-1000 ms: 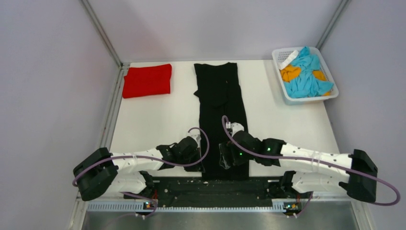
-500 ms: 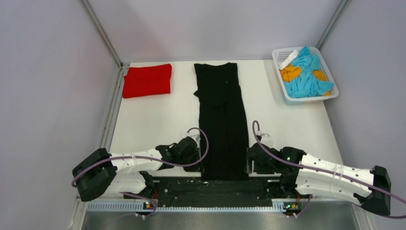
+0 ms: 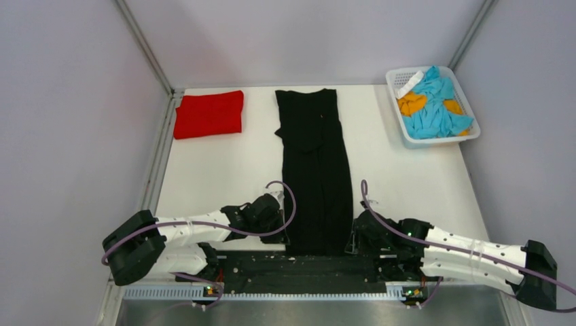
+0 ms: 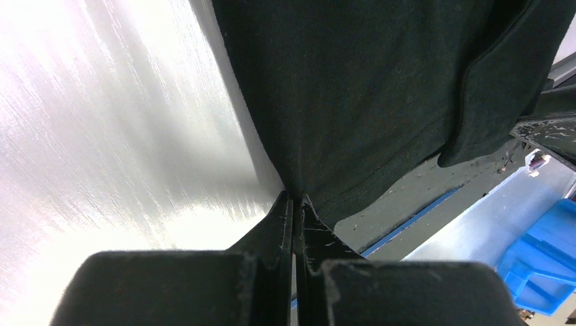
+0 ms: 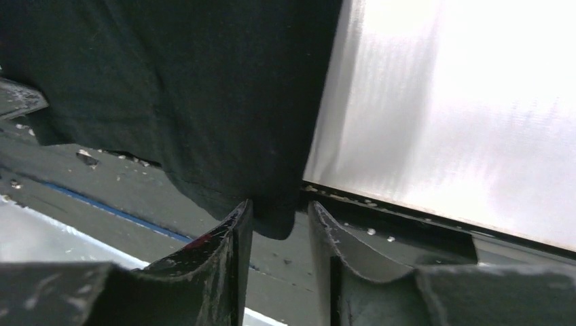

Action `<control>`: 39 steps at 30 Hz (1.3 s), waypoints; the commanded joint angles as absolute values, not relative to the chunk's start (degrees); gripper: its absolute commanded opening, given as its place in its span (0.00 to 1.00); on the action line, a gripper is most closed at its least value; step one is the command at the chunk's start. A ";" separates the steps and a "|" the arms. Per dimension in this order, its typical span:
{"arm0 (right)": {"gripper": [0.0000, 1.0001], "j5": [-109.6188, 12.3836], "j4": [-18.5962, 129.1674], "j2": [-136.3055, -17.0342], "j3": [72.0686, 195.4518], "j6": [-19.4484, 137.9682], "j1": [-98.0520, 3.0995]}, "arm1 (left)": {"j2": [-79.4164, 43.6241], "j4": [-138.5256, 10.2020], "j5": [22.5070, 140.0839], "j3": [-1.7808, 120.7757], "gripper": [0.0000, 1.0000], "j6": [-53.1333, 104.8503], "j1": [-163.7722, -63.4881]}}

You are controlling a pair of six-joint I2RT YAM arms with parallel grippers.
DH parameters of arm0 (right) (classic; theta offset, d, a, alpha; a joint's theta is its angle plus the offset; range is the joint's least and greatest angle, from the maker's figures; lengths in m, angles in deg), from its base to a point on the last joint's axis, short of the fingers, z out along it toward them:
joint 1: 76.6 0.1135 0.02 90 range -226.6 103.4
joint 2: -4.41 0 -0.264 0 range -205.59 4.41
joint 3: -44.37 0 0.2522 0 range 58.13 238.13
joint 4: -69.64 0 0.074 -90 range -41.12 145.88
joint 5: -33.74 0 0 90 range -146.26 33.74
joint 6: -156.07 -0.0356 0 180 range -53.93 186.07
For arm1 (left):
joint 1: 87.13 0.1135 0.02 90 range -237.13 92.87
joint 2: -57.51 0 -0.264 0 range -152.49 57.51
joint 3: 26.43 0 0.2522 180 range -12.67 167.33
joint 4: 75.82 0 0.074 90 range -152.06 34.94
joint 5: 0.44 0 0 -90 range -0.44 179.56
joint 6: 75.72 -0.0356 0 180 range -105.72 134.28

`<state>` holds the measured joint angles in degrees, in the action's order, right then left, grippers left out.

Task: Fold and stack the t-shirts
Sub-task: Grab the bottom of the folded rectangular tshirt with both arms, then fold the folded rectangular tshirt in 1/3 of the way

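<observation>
The black t-shirt [image 3: 316, 170] lies as a long narrow strip down the middle of the table, its hem hanging over the near edge. My left gripper [image 3: 282, 234] is shut on the hem's near left corner; the left wrist view shows the black t-shirt [image 4: 353, 81] pinched at the tips of the left gripper [image 4: 294, 200]. My right gripper [image 3: 353, 242] sits at the near right corner. Its jaws stand a gap apart, and the corner of the black t-shirt [image 5: 190, 88] hangs between the tips of the right gripper [image 5: 278, 207], touching the left finger. The red t-shirt [image 3: 208, 114] lies folded at the back left.
A white lattice basket [image 3: 441, 140] holding blue and orange cloths stands at the back right corner. Grey walls close in the table on three sides. A dark rail [image 3: 319, 263] runs along the near edge between the arm bases.
My right arm swung right and back off the black shirt, down to its near right corner, and its jaws have narrowed around that corner. The left arm stayed still.
</observation>
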<state>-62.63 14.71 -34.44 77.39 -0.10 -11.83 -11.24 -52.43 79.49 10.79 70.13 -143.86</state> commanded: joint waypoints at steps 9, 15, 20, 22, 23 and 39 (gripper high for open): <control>0.00 -59.45 24.18 -36.19 79.21 1.66 -11.04 | -5.24 -50.90 77.96 9.27 0.00 69.22 -144.30; 0.00 -65.00 21.51 -36.15 85.68 6.02 -11.06 | -2.71 -49.91 77.78 14.42 0.00 65.39 -144.35; 0.00 -73.28 22.12 -39.20 91.56 11.24 -11.20 | -4.95 -47.41 81.11 21.21 0.00 61.58 -143.67; 0.00 -75.43 23.19 -40.50 93.08 13.48 -11.54 | -5.94 -45.74 84.15 24.57 0.00 60.94 -142.53; 0.00 -75.95 23.91 -41.25 93.75 14.64 -12.30 | -6.41 -45.60 85.02 25.72 0.00 60.73 -141.69; 0.00 -67.49 41.90 -56.83 102.15 27.67 -34.13 | -20.38 -49.64 80.47 39.06 0.00 60.30 -122.54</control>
<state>-68.49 35.02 -54.07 97.68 23.49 -29.91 -18.54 -47.40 81.00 33.92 61.87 -125.02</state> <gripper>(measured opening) 0.012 0.014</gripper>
